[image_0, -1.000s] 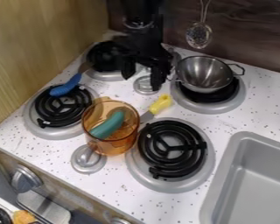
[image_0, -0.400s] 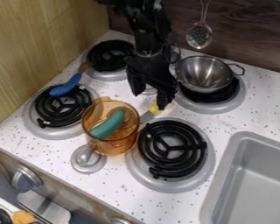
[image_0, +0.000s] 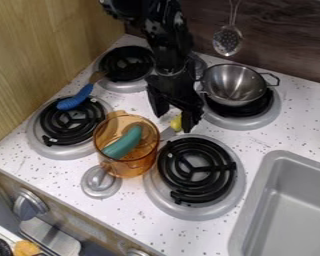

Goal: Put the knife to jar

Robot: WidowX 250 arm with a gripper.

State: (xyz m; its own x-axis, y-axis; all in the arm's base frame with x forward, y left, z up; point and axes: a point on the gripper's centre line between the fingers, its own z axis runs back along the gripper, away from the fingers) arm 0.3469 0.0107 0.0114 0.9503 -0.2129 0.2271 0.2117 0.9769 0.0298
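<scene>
The black gripper (image_0: 174,121) hangs over the white speckled desk (image_0: 303,115), tips pointing down. Its fingers (image_0: 159,104) stand apart, released, with a gap between them. The knife (image_0: 177,122) is at that gap: its yellow handle shows between the fingertips, partly hidden by the finger on the right of the view, and its blade points down and left, toward the jar. Whether the handle touches a finger, I cannot tell.

The orange see-through jar (image_0: 147,162) stands upright, just below and to the left of the fingers, with a curved green thing (image_0: 124,142) leaning inside it. The knife is outside the jar.

Below the fingers is a burner (image_0: 183,188) with a black coil. Farther left of the fingers, a tool with a blue handle (image_0: 76,100) lies over another burner (image_0: 50,118). To the right of the fingers and a little higher in the view, a metal bowl (image_0: 233,86) sits on a burner. Above it, a slotted spoon (image_0: 227,41) hangs against the dark wall. The gray sink (image_0: 254,200) is well to the lower right of the fingers.
</scene>
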